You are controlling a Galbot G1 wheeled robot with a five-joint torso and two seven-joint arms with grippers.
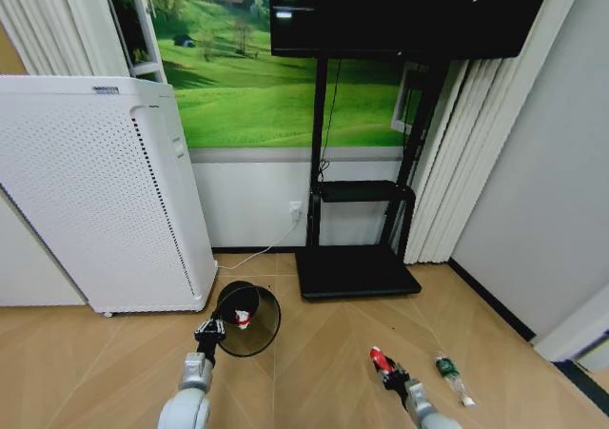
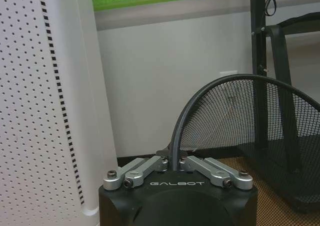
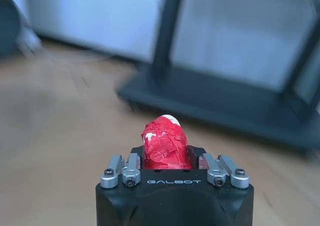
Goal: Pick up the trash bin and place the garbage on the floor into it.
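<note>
The left gripper (image 1: 209,335) is clamped on the rim of the trash bin (image 1: 255,326), a black wire-mesh basket held tilted above the wooden floor (image 1: 314,353) just in front of the tall white perforated appliance (image 1: 95,201); in the left wrist view the gripper (image 2: 174,162) has its fingers drawn together around the rim wire of the bin (image 2: 250,131), and the fingertips themselves are hidden behind that wire. Through the bin's open mouth a red-and-white wrapper (image 1: 243,320) lies inside, in plain view. The right gripper (image 1: 388,371) hovers low over the floor, well apart from the bin, closed on a crumpled red packet (image 1: 379,359); in the right wrist view that gripper (image 3: 167,158) shows the packet (image 3: 165,145) bulging up between its fingers, its lower part hidden in the gripper body. A clear plastic bottle with a green label (image 1: 451,376) lies on the floor just beside the right gripper, toward the grey wall. Behind stands a black TV stand (image 1: 357,258), whose base appears blurred in the right wrist view (image 3: 225,110).
</note>
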